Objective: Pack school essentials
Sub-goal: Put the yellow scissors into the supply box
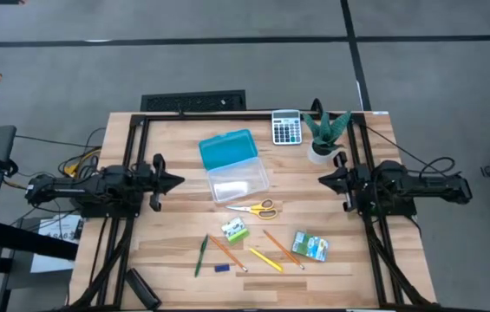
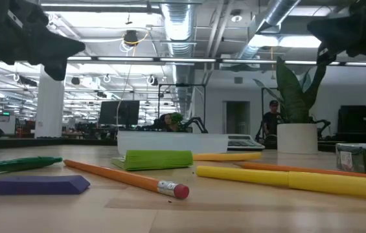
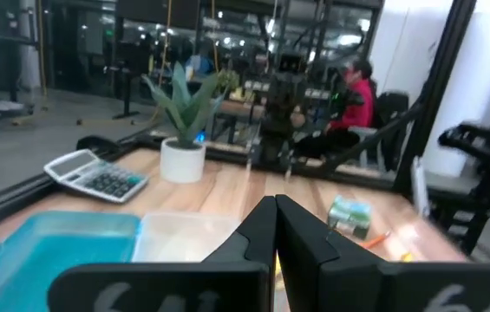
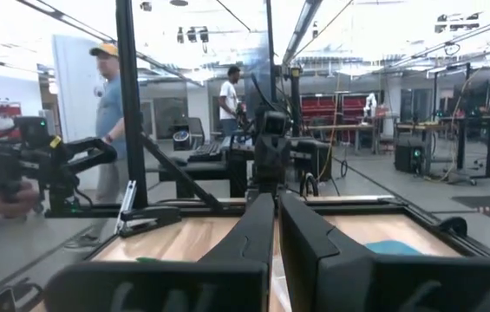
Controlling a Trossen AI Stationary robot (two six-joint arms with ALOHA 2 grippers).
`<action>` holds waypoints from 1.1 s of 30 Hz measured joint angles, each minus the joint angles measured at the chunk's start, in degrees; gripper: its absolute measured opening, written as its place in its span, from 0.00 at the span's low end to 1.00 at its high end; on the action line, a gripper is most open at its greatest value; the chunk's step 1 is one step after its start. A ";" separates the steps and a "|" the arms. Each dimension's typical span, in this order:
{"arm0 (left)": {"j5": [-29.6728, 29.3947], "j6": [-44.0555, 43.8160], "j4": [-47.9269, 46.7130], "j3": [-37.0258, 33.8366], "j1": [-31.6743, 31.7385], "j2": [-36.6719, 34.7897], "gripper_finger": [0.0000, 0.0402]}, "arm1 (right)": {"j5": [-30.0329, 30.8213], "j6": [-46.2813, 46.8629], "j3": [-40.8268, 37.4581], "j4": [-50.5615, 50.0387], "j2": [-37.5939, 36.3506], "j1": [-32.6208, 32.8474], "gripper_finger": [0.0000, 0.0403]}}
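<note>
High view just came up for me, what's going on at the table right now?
Nothing is being handled yet. The left end effector and right end effector hang shut and empty at the table's sides. The open blue-lidded case sits mid-table. The scissors, pencils, green pen and green-blue packet all lie loose in front of it, unpacked.

Pale planked wood table (image 1: 175, 260), smooth, satin. Clear glossy plastic box w/ teal lid (image 1: 233, 165). Orange wooden pencil (image 2: 121, 177), metal ferrule. Matt black plastic grippers.
</note>
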 joint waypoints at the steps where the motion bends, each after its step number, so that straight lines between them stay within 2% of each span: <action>1: 0.00 -0.75 0.21 0.00 -0.01 0.00 0.00 | 0.01 0.23 0.00 -0.22 0.00 0.00 0.08; 5: -1.78 -2.94 1.48 0.00 -0.01 -0.02 0.00 | 0.07 1.93 0.00 -1.16 0.00 0.04 0.08; 8: -7.90 -3.86 1.48 0.00 0.00 0.02 0.00 | 0.19 3.93 0.00 -0.75 0.00 0.07 0.08; 12: -11.68 -6.54 3.65 0.02 0.01 0.00 0.00 | 0.31 4.32 0.32 -1.17 -0.02 -0.02 0.08; 18: -14.61 -14.54 5.88 0.02 0.01 0.00 0.00 | 0.35 5.97 0.47 0.67 0.00 -0.08 0.08; 21: -14.67 -14.43 6.79 0.43 0.01 0.00 0.00 | 0.76 5.69 0.63 2.08 -0.02 -0.75 0.11; 24: -14.26 -11.44 8.22 1.41 0.01 0.04 0.00 | 1.69 5.52 0.99 2.02 -0.01 -1.67 0.18; 27: -9.95 -6.48 14.21 1.79 0.01 0.00 0.01 | 1.74 5.54 3.05 -0.06 -0.02 -2.52 0.29; 29: -7.00 -4.94 16.78 1.81 -0.03 0.00 0.04 | 2.02 5.50 4.44 -1.17 0.00 -3.01 0.38; 33: -3.98 -3.39 18.18 1.86 -0.01 0.01 0.14 | 6.44 3.12 8.02 -2.87 0.00 -3.85 0.55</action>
